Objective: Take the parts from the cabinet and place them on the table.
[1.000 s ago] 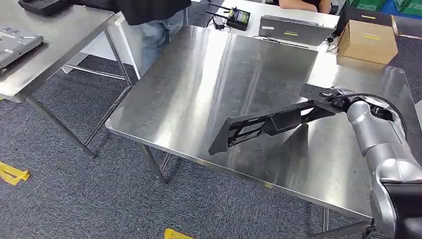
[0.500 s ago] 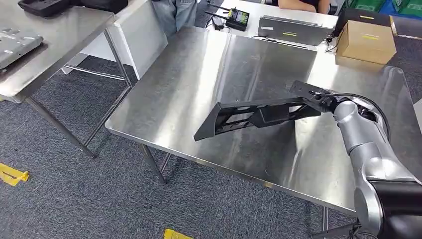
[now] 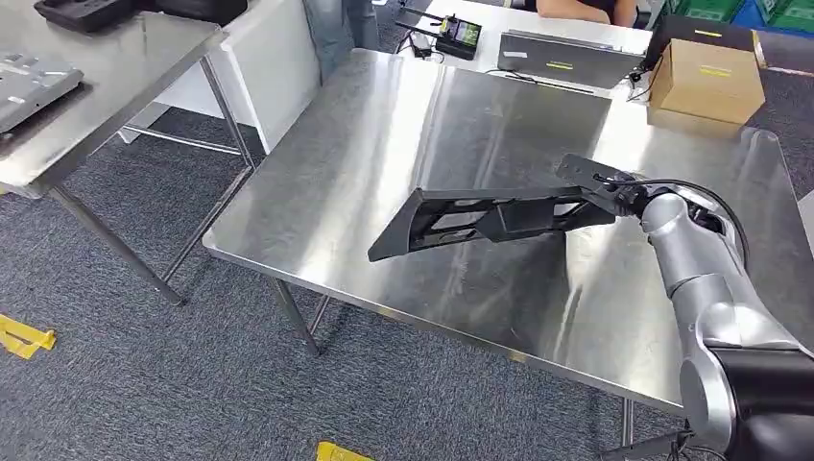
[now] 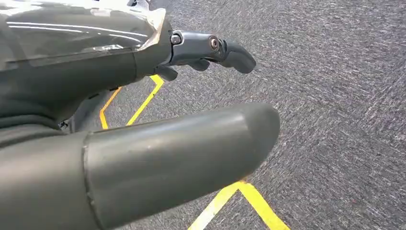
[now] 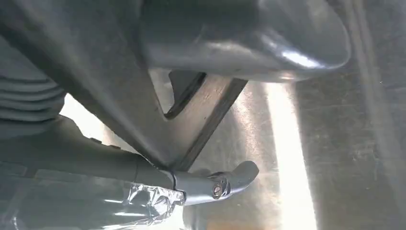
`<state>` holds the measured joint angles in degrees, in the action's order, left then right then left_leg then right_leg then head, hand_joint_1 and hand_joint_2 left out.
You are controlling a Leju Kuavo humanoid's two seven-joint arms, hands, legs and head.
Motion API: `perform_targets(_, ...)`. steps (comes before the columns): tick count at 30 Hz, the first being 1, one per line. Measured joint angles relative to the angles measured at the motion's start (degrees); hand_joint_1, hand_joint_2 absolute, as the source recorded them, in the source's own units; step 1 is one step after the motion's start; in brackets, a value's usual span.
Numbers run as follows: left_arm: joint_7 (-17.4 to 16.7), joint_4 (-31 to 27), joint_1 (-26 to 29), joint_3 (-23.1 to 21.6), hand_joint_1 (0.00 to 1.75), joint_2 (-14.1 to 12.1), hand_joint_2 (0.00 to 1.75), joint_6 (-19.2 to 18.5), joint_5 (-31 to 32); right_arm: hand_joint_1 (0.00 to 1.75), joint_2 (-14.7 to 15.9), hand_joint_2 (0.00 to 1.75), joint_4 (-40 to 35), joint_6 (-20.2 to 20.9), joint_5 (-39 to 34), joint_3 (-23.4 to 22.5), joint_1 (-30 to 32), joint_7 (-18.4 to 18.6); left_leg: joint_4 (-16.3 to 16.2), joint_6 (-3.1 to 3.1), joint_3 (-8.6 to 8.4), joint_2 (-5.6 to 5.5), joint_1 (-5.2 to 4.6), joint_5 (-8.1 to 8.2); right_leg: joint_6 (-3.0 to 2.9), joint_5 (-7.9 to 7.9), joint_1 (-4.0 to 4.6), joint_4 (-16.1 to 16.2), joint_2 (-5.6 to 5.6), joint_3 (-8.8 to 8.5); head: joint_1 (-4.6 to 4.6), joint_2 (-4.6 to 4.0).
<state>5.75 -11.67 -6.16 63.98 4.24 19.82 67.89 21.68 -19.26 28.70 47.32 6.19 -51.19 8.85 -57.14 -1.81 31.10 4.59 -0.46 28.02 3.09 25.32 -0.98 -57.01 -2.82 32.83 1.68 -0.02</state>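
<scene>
A long black plastic part (image 3: 480,219) hangs over the steel table (image 3: 384,144), its free end toward the table's left front edge. My right hand (image 3: 619,192) grips the part's far right end, and the silver right arm comes in from the lower right. In the right wrist view the part (image 5: 95,81) runs between the thumb (image 5: 249,36) and a dark finger (image 5: 225,182), with the shiny table top behind. My left hand (image 4: 191,110) hangs over grey carpet with yellow floor lines, its fingers apart and nothing in them.
A cardboard box (image 3: 708,80) stands at the table's far right corner. Beyond it lie an open grey laptop (image 3: 566,56) and a small black device (image 3: 459,36). A second steel table (image 3: 86,86) stands at the left, with carpet between.
My right arm has swung the black part leftward and farther over the table, and its free end has risen a little. The person at the back has walked partly out of view.
</scene>
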Motion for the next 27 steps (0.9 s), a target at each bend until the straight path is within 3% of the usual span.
perform_targets(11,-0.1,0.0,0.0,0.0,0.00,0.1,0.00,-0.1,1.0,0.00,-0.5,0.00,0.5,-5.5,1.0,-2.5,0.0,4.6,0.0,0.00,0.04,-0.03,-0.01,0.00,0.00,0.00,-0.01,0.0,-0.02,0.03,0.00,0.00)
perform_targets(12,-0.1,0.0,0.0,0.0,0.00,0.1,0.00,-0.2,1.0,1.75,-0.6,0.00,0.5,-6.8,1.4,-2.7,0.0,4.4,0.0,0.00,0.06,-0.02,-0.01,0.00,0.00,0.00,-0.01,0.0,-0.01,0.02,0.00,0.00)
perform_targets(15,-1.2,0.0,0.0,0.0,0.00,0.1,0.00,-1.3,1.5,1.75,-1.0,0.00,0.5,-14.5,4.6,-3.7,0.0,3.9,0.0,0.00,0.08,-0.06,-0.01,0.00,0.00,0.00,-0.01,0.0,-0.04,0.02,0.00,0.00)
perform_targets(17,-5.0,0.0,0.1,0.0,0.00,0.0,0.00,-10.6,3.1,1.75,-2.0,0.00,-1.3,-27.7,8.6,-5.9,1.1,0.6,0.0,0.00,0.12,-0.09,-0.02,0.00,0.00,0.00,-0.03,0.0,-0.06,0.06,-0.02,0.00)
perform_targets(18,-6.7,-0.1,0.2,0.0,0.00,-0.2,0.00,-15.7,3.7,1.75,-3.1,0.00,-3.4,-36.8,10.8,-8.0,2.1,-0.4,0.0,0.00,0.12,-0.08,0.00,0.00,0.00,0.00,0.00,0.0,-0.06,0.09,0.00,0.00)
perform_targets(19,-7.5,-0.1,0.4,0.0,0.00,-0.3,0.00,-18.8,4.2,1.75,-4.0,0.00,-5.6,-43.9,12.8,-10.2,2.8,-1.0,0.0,0.00,0.12,-0.09,0.00,0.00,0.00,0.01,0.01,0.0,-0.06,0.10,-0.02,0.00)
perform_targets(20,-8.1,-0.1,0.5,-0.1,0.00,-0.2,0.00,-20.8,4.7,1.75,-4.6,0.00,-7.4,-47.7,14.2,-12.0,3.4,-1.3,0.0,0.00,0.11,-0.10,0.02,-0.01,-0.01,0.01,0.03,0.0,-0.09,0.11,-0.02,0.00)
perform_targets(21,-8.7,-0.1,0.6,-0.1,0.00,-0.2,0.00,-22.5,5.2,1.75,-5.0,0.00,-9.0,-49.1,15.4,-14.1,3.9,-2.0,0.0,0.00,0.12,-0.15,0.02,-0.01,-0.03,0.03,0.06,0.0,-0.15,0.09,0.00,0.00)
perform_targets(23,-9.4,-0.1,0.8,-0.1,0.00,-0.3,0.00,-24.0,5.7,1.75,-5.8,0.00,-11.5,-46.1,17.2,-18.0,4.5,-3.6,0.0,0.01,0.14,-0.13,0.04,0.00,-0.03,0.03,0.06,0.0,-0.12,0.10,-0.02,0.00)
perform_targets(27,-11.7,-0.4,0.9,-0.3,0.00,-1.0,0.00,-29.1,7.0,1.75,-6.4,0.00,-13.3,-45.8,19.4,-23.6,5.4,-5.9,0.0,0.01,0.14,-0.12,0.01,0.00,-0.03,0.03,0.01,0.0,-0.11,0.11,0.00,0.00)
